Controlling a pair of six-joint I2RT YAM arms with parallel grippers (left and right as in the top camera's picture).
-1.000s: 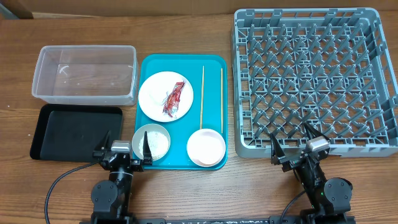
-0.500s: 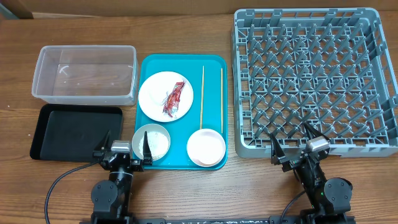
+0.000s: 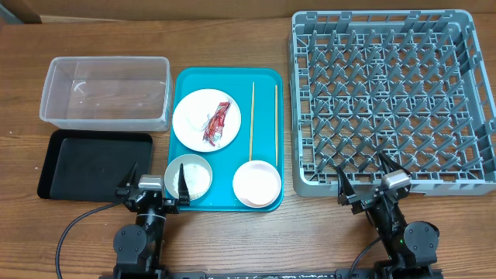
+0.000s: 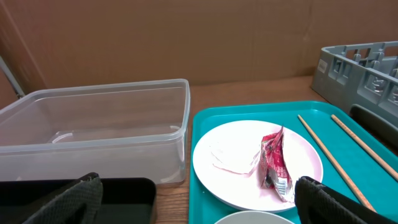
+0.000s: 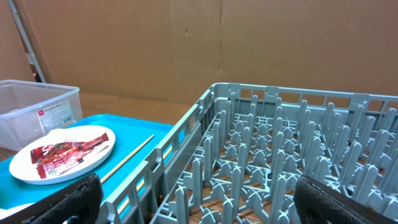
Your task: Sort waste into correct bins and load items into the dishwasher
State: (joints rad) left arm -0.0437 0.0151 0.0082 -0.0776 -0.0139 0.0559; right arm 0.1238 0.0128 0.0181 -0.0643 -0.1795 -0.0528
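Since the left gripper point(image 3: 153, 183) and right gripper point(image 3: 363, 173) both sit at the near edge of the table point(image 3: 256, 240) with jaws apart and empty, sorting looks not yet begun, and the next move likely calls for reaching forward to the red wrapper point(image 3: 217, 122) lying on the white plate point(image 3: 190, 105).

Both arms sit folded low, side by side and well apart, wrists level and aimed forward. The left gripper point(image 3: 153, 178) has its jaws spread wide, and its dark fingers point(image 4: 71, 199) show at the two lower corners of the left wrist view. The right gripper point(image 3: 364, 175) is spread just as wide, its fingers point(image 5: 68, 199) likewise at the lower corners.
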